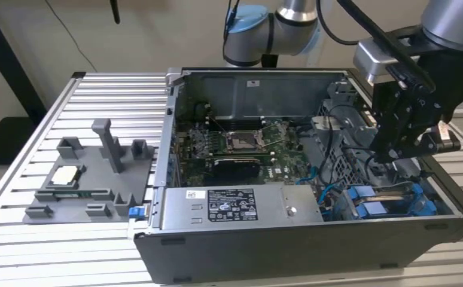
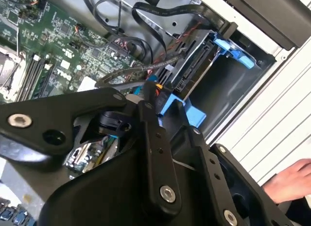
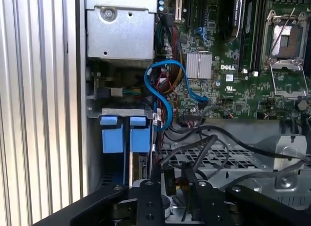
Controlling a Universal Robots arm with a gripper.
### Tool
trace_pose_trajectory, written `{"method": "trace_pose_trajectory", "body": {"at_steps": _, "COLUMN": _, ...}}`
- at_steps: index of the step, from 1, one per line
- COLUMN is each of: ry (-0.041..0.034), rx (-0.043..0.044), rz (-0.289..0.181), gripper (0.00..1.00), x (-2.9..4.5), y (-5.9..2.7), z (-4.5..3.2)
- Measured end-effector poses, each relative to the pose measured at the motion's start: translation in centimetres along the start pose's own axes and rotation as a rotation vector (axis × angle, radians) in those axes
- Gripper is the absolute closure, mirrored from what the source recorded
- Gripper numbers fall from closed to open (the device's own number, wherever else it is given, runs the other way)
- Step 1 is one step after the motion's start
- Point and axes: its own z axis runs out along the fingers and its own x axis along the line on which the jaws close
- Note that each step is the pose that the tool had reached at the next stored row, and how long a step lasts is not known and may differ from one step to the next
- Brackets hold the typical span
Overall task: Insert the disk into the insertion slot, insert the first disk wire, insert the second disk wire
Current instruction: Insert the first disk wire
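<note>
The exterior view looks down at a slant from well back. It takes in the whole open computer case [image 1: 295,251], with the gripper [image 1: 393,156] over its drive end. Both wrist views sit close behind the gripper and look past it into the case from different sides. All three views share the motherboard [image 1: 240,143] and the blue-tabbed insertion slot [image 1: 391,202] just ahead of the gripper.

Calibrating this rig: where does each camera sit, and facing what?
Exterior view: off-arm, above the open grey metal computer case; black gripper at the exterior view's right.
First wrist view: on the arm, facing the green motherboard past the gripper.
Second wrist view: on the arm, facing the blue-framed disk; a person's hand shows.
Both wrist views share gripper and motherboard.
</note>
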Motion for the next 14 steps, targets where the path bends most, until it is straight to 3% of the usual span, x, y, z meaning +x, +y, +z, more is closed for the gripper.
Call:
{"method": "trace_pose_trajectory", "body": {"at_steps": 5, "ry": -0.0017, "rx": 0.0031, "rz": 0.0, "gripper": 0.71, "x": 0.01, "y": 0.0, "z": 0.03}}
{"method": "trace_pose_trajectory", "body": {"at_steps": 7, "ry": -0.0017, "rx": 0.0031, "rz": 0.0, "gripper": 0.81, "x": 0.01, "y": 0.0, "z": 0.03}}
{"method": "trace_pose_trajectory", "body": {"at_steps": 14, "ry": -0.0018, "rx": 0.0032, "rz": 0.0, "gripper": 0.81, "x": 0.01, "y": -0.02, "z": 0.05}}
